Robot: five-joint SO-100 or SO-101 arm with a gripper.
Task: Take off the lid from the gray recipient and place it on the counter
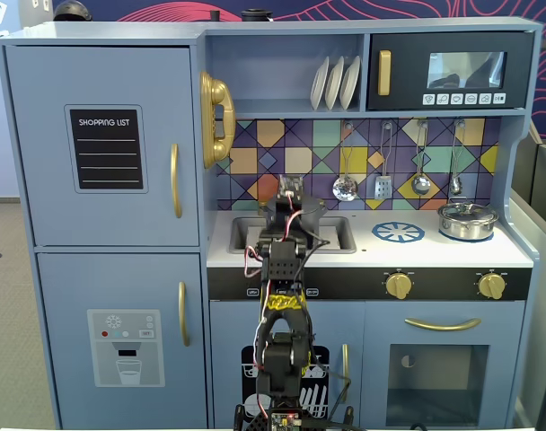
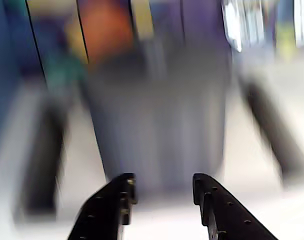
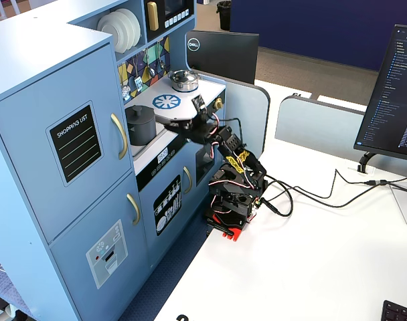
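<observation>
Fixed view from the front first: the blue toy kitchen fills the frame, and the black arm (image 1: 282,296) rises from the bottom centre up over the white counter (image 1: 515,254). Its upper end stands in front of the recessed sink (image 1: 340,235) at mid-frame and hides whatever sits there, so the gray recipient cannot be made out from this side. A blue-and-white burner print (image 1: 398,232) lies right of the sink, and a shiny silver pot (image 1: 467,220) with its own lid stands further right, near the counter's edge. Utensils hang on the tiled wall above.

Wrist view: the picture is heavily blurred. The gripper (image 2: 162,187) comes in from the bottom edge with its two black fingers (image 2: 214,200) spread apart and nothing between them. Just beyond them a broad dark-gray cylinder, the gray recipient (image 2: 159,125), fills the middle of the frame; its top is too smeared to pick out the lid.

Fixed view from the side: the gray recipient (image 3: 140,127) stands in the sink area at upper centre-left, with the lid (image 3: 140,109) sitting flat on top of it. The arm reaches from its base on the white table (image 3: 324,267) toward the counter (image 3: 190,93), its tip near the pot but not touching it. The silver pot (image 3: 184,81) sits at the far end, beyond the burner print (image 3: 167,101).
</observation>
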